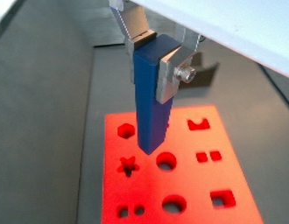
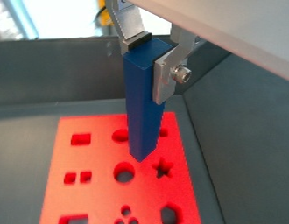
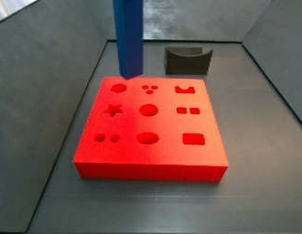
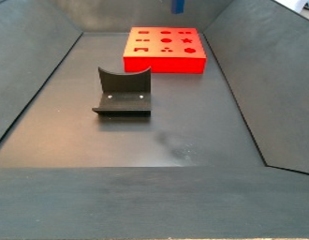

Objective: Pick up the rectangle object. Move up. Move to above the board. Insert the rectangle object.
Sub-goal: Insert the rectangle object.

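My gripper (image 1: 155,57) is shut on the top end of the rectangle object (image 1: 151,105), a long blue bar that hangs upright between the silver fingers in both wrist views (image 2: 140,114). Below it lies the board (image 1: 192,179), a red-orange block with shaped cut-outs, also seen in the wrist view (image 2: 98,157). In a side view the bar (image 3: 128,37) comes down from above, and its lower end hovers over the far left corner of the board (image 3: 169,125). The gripper itself is out of that frame. In a side view from farther off, only the bar's tip (image 4: 180,5) shows above the board (image 4: 169,64).
The fixture (image 3: 187,60), a dark notched bracket on a base plate, stands on the grey floor beyond the board, and also appears in a side view (image 4: 124,91). Sloping grey walls close in the work area on all sides.
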### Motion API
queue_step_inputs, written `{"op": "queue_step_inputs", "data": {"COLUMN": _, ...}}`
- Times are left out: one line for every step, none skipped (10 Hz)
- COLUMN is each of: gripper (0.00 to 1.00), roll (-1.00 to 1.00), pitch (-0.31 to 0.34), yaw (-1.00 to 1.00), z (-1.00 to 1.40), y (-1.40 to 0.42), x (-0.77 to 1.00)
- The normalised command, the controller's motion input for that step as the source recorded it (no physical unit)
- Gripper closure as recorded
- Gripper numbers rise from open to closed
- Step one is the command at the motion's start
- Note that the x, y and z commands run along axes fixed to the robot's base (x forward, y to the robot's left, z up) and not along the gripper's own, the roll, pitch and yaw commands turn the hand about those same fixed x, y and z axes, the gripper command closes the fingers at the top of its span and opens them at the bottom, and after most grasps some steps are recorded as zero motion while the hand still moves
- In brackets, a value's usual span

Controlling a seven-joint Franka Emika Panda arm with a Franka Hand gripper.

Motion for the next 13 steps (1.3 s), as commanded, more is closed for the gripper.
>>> {"op": "queue_step_inputs", "data": {"gripper": 1.00, "roll": 0.00, "pitch": 0.000, "yaw": -0.76, "z": -0.04, "y": -0.46, "x": 0.02}}
{"op": "queue_step_inputs", "data": {"gripper": 1.00, "roll": 0.00, "pitch": 0.000, "yaw": -0.76, "z": -0.05, "y": -0.46, "x": 0.02}}
{"op": "queue_step_inputs", "data": {"gripper": 1.00, "roll": 0.00, "pitch": 0.000, "yaw": -0.64, "z": -0.14, "y": -0.50, "x": 0.17}}
{"op": "queue_step_inputs", "data": {"gripper": 1.00, "roll": 0.00, "pitch": 0.000, "yaw": 0.03, "z": 0.00, "y": 0.00, "x": 0.00}}
{"op": "queue_step_inputs", "data": {"gripper": 1.00, "roll": 0.00, "pitch": 0.000, "yaw": -0.02, "z": -0.13, "y": -0.15, "x": 0.00}}
{"op": "queue_step_inputs", "data": {"gripper": 1.00, "roll": 0.00, "pitch": -0.017, "yaw": -0.80, "z": -0.24, "y": -0.43, "x": 0.04}}
{"op": "queue_step_inputs", "data": {"gripper": 1.00, "roll": 0.00, "pitch": -0.013, "yaw": -0.89, "z": -0.25, "y": -0.31, "x": 0.05}}
{"op": "queue_step_inputs", "data": {"gripper": 1.00, "roll": 0.00, "pitch": -0.019, "yaw": -0.89, "z": -0.26, "y": -0.31, "x": 0.05}}
{"op": "queue_step_inputs", "data": {"gripper": 1.00, "roll": 0.06, "pitch": -0.030, "yaw": -0.84, "z": -0.39, "y": -0.28, "x": 0.12}}
{"op": "queue_step_inputs", "data": {"gripper": 1.00, "roll": 0.09, "pitch": -0.011, "yaw": -0.61, "z": -0.37, "y": -0.24, "x": 0.42}}
{"op": "queue_step_inputs", "data": {"gripper": 1.00, "roll": 0.00, "pitch": 0.031, "yaw": -0.18, "z": 0.00, "y": -0.10, "x": 0.87}}
{"op": "queue_step_inputs", "data": {"gripper": 1.00, "roll": 0.00, "pitch": 0.060, "yaw": -0.02, "z": -0.02, "y": -0.12, "x": 1.00}}
{"op": "queue_step_inputs", "data": {"gripper": 1.00, "roll": 0.00, "pitch": 0.077, "yaw": 0.00, "z": 0.00, "y": -0.19, "x": 1.00}}
